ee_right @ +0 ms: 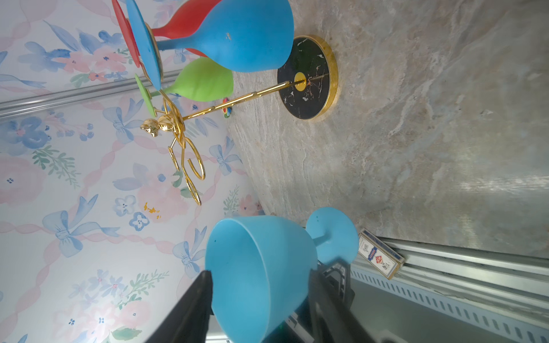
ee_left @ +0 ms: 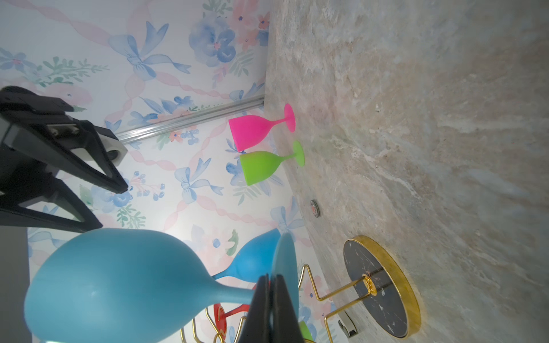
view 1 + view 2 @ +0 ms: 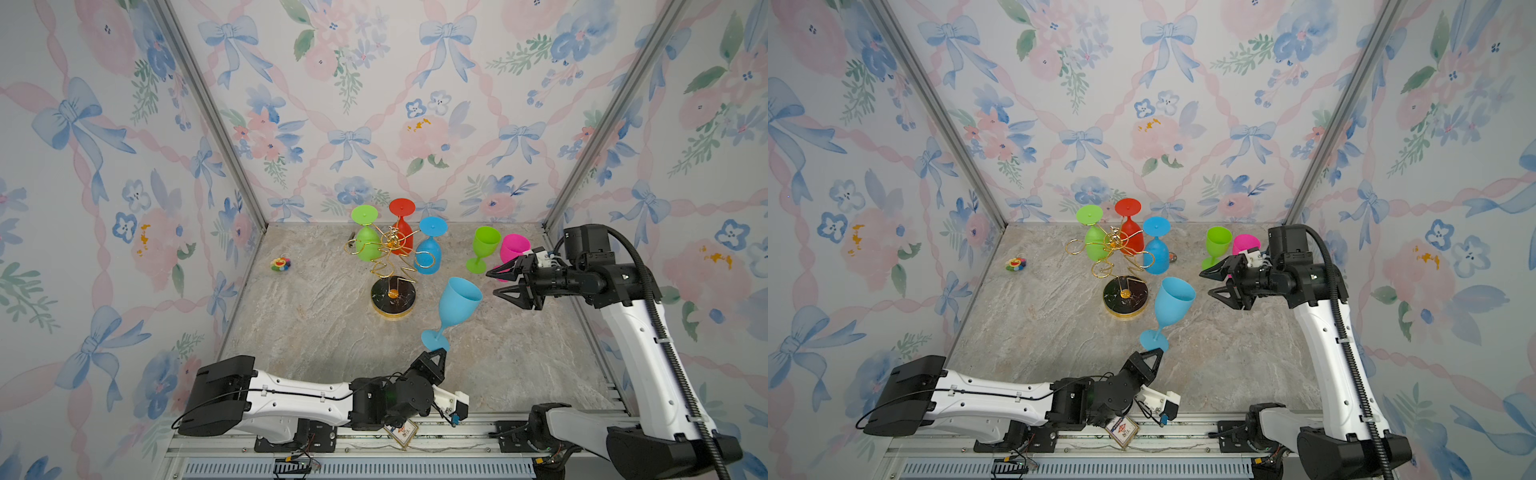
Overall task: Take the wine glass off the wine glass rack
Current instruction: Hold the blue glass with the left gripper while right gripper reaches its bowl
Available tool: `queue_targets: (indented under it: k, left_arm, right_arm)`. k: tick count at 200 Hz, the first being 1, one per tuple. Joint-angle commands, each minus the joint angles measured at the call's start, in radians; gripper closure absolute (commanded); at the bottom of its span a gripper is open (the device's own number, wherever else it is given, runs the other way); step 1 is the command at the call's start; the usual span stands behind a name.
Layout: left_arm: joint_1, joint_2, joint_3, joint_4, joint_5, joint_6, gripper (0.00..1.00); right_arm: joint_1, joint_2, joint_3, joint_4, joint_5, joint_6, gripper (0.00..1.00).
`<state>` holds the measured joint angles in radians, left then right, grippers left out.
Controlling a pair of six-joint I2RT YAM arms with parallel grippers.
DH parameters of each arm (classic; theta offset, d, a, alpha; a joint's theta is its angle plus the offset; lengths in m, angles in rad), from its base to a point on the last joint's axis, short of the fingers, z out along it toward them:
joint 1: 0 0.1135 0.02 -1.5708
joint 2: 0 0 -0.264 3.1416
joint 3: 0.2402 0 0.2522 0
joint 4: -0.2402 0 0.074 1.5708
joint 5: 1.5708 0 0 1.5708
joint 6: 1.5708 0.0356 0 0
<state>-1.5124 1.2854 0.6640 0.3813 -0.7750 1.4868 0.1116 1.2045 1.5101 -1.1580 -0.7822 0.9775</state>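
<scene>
Holding the glass [image 3: 457,305] by the edge of its foot, my left gripper [image 3: 437,353] has its jaws pinched tight on that thin disc. The glass is off the rack [image 3: 393,305], in the air just near-right of the rack's base, tilted with its bowl leaning right. My right gripper [image 3: 491,283] sits just right of the bowl, jaws spread, not clearly touching it. The glass looks like light, matte plastic: stiff and unlikely to shatter, though an edge pinch on the foot could let it swing. I judge the stem or the bowl's widest part the safer hold.
</scene>
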Motion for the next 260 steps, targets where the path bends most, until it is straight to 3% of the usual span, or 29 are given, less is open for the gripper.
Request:
queue_targets:
  k: [1,37,86,155,260]
  left_arm:
    - [-0.003,-0.015,-0.014,0.100,0.028,0.079,1.00]
    - [-0.002,-0.011,-0.025,0.107,0.037,0.084,1.00]
    - [0.000,-0.009,-0.048,0.111,0.034,0.079,1.00]
    - [0.004,-0.008,-0.101,0.136,0.037,0.058,1.00]
    - [0.021,0.025,-0.196,0.340,0.033,0.172,1.00]
  right_arm:
    - [0.018,0.007,-0.008,-0.091,-0.040,-0.027,0.50]
    - [0.047,0.027,0.004,-0.128,-0.059,-0.060,0.53]
    - [0.068,0.094,0.083,-0.277,-0.048,-0.204,0.54]
    - [0.059,0.104,0.130,-0.316,-0.029,-0.253,0.55]
    - [0.114,0.087,0.013,-0.300,-0.020,-0.286,0.57]
